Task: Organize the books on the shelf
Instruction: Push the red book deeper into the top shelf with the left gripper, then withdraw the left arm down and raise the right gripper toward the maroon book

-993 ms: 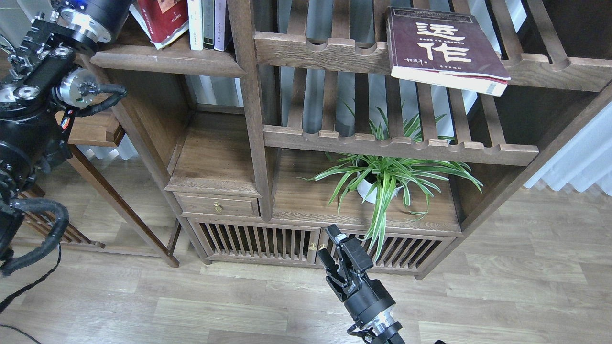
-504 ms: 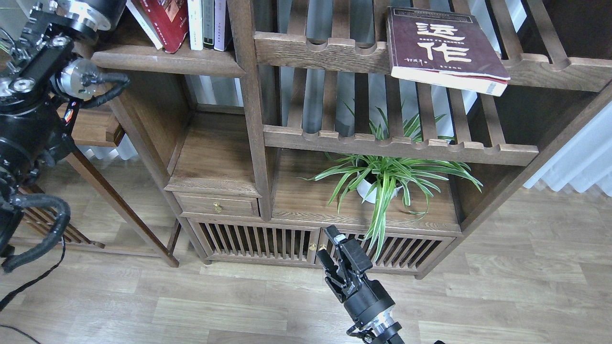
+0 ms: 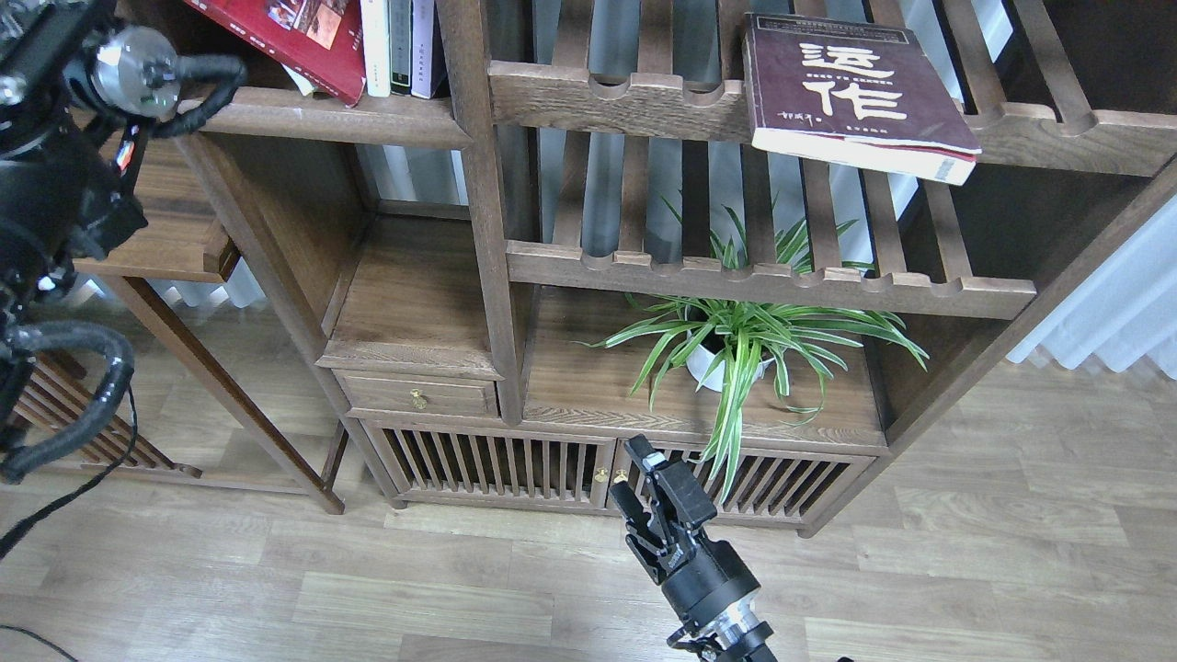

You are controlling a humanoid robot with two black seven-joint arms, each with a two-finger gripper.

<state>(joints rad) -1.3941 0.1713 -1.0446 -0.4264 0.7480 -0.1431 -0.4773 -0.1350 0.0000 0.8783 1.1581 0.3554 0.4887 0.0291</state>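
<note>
The red book (image 3: 285,32) leans steeply to the left on the solid dark-brown shelf (image 3: 340,118) at the top left. Its lower corner is against the thin upright white, dark and lilac books (image 3: 397,46). My left arm (image 3: 55,184) rises along the left edge, and its gripper is above the top of the view. The thick maroon book (image 3: 851,87) with white characters lies flat on the upper slatted rack at the right, overhanging its front rail. The yellow-green book is out of view. My right gripper (image 3: 630,473) is open and empty, low in front of the cabinet doors.
A potted spider plant (image 3: 736,345) stands on the cabinet top under the lower slatted rack (image 3: 763,285). A small drawer (image 3: 418,397) and slatted doors (image 3: 497,464) are below. A wooden side table (image 3: 175,248) stands at the left, and white curtains (image 3: 1113,313) hang at the right.
My left arm has moved up and out of the top of the view. The red book has tipped from a slighter lean to a steep lean to the left. The right arm has not moved.
</note>
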